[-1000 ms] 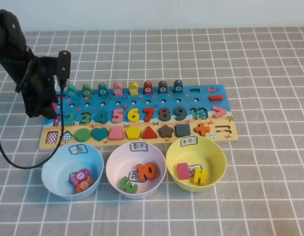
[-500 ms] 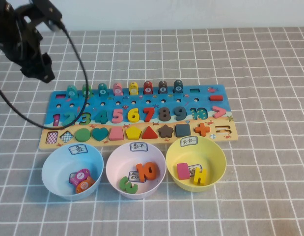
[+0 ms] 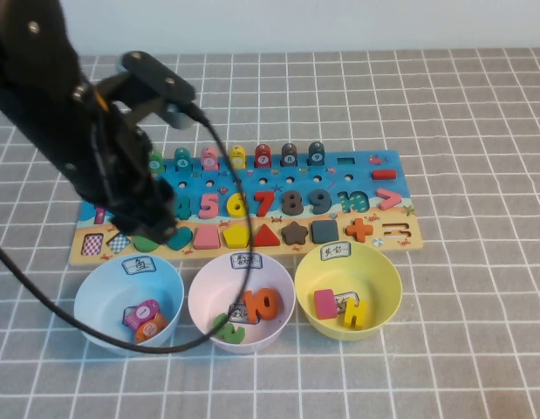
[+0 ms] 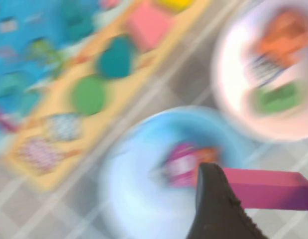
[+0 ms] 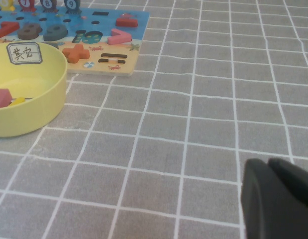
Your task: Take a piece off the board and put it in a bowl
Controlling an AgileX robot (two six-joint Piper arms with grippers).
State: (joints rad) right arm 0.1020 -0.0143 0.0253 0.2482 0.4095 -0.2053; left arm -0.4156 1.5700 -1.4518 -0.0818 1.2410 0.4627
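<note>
the left claw (image 4: 258, 199), clenched on the pink piece (image 4: 265, 188), hangs over the blue bowl (image 4: 144, 164), the pink bowl (image 3: 241, 301) beside it; right claw (image 5: 278, 199) parked, grip unclear.

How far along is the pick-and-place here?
Lifting looks done: the left hand grips the pink numeral over the light blue bowl, beside the board. Left: carrying it to the pink bowl and releasing. The right hand sits parked, shut, off to the side.
</note>
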